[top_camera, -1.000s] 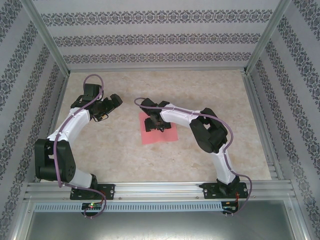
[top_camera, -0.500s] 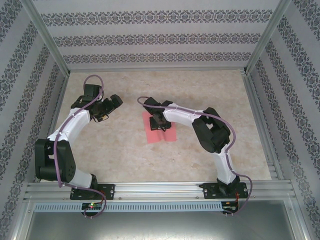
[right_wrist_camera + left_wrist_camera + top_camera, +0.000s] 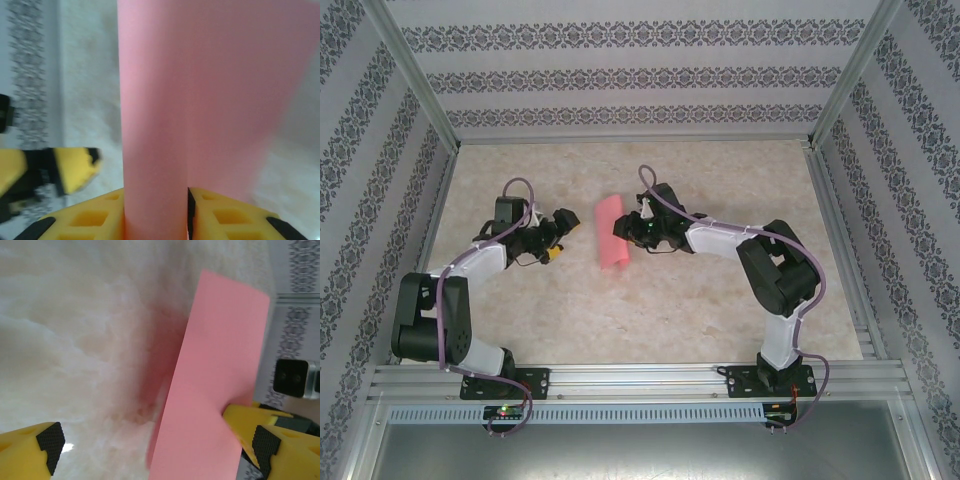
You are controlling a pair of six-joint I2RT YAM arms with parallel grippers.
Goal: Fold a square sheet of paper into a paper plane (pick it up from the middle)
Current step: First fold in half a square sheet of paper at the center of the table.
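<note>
The square sheet of paper [image 3: 611, 232] is salmon pink and bent into a narrow upright curl above the table. My right gripper [image 3: 633, 230] is shut on it from the right. In the right wrist view the curled sheet [image 3: 165, 100] rises from between the two yellow fingers of the right gripper [image 3: 156, 215]. My left gripper [image 3: 563, 236] is open, just left of the sheet. In the left wrist view the sheet [image 3: 215, 385] hangs between the spread fingers of the left gripper [image 3: 156, 452], covering neither finger; I cannot tell whether they touch.
The beige marbled table [image 3: 650, 310] is boxed in by patterned walls and aluminium posts [image 3: 415, 85]. A metal rail [image 3: 640, 380] carries both arm bases at the near edge. One yellow finger of the left gripper [image 3: 75, 167] sits left of the sheet in the right wrist view.
The right gripper closed on the flat sheet, lifted it and carried it toward the back; the sheet now stands curled. The left arm swung lower and nearer to it.
</note>
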